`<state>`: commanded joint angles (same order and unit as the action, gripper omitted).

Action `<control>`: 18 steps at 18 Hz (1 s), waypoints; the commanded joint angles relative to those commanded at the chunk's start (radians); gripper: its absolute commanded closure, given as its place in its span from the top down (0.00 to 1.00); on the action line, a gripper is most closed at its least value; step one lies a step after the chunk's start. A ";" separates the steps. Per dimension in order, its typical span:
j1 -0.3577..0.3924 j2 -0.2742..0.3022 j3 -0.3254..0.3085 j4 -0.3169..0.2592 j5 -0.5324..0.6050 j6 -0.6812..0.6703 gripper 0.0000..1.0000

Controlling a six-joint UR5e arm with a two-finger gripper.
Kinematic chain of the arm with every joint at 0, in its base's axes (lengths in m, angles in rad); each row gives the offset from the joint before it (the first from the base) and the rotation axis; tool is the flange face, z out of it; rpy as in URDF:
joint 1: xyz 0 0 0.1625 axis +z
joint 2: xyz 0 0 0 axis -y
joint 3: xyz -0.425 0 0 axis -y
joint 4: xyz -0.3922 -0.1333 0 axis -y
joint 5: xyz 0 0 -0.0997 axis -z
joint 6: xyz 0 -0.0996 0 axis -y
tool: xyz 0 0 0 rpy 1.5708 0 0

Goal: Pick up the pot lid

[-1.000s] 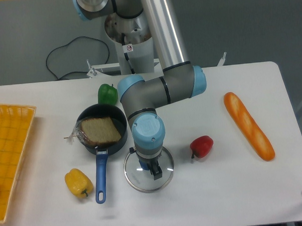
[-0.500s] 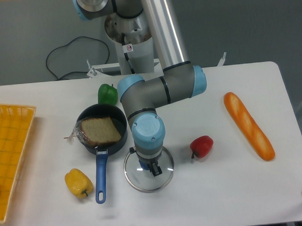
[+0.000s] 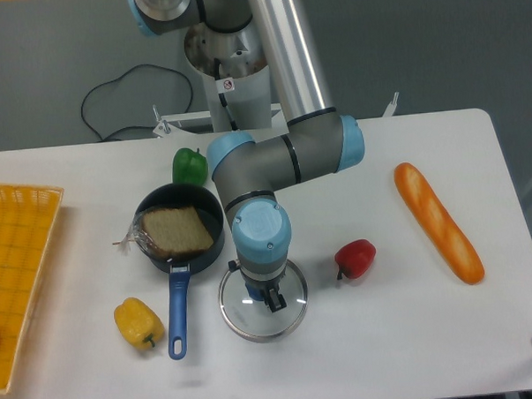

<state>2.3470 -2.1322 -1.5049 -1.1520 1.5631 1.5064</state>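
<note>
At the left, a yellow crate (image 3: 22, 276) is standing at the edge of the desk (image 3: 413, 334), and a yellow pepper (image 3: 139, 322) is lying near the blue handle (image 3: 177, 314) of the black pan (image 3: 181, 197). The pan is holding a brown item (image 3: 176, 232) with clear wrapping, and a green pepper (image 3: 189, 167) is lying just behind it. None of these is changing place.

The change is showing at the middle, where the arm (image 3: 247, 178) is reaching down over the glass pot lid (image 3: 254, 327). The lid is lying flat on the desk, just beside the pan, its blue knob (image 3: 255, 292) partly showing between the fingers (image 3: 275, 299). Compared with a second ago, the finger on the right is sitting a little nearer the knob, so the gap is seemingly narrowing. Whether the fingers are now gripping the knob or merely straddling it, I cannot tell. The lid's rim is perhaps sitting a touch further right too, which may be meaning that the fingers are nudging it. For the task, this is probably the closing step, with the lift yet to come; a loose hold could be letting the smooth knob slip.

Further right, a red pepper (image 3: 355, 259) and a long orange loaf-like item (image 3: 437, 223) are keeping their places.
</note>
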 joint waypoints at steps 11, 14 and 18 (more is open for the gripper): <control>0.005 0.028 0.086 -0.135 0.021 0.012 0.55; 0.003 0.049 0.083 -0.167 0.021 0.012 0.55; 0.003 0.093 0.071 -0.199 0.011 0.011 0.55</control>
<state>2.3500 -2.0388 -1.4343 -1.3513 1.5739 1.5171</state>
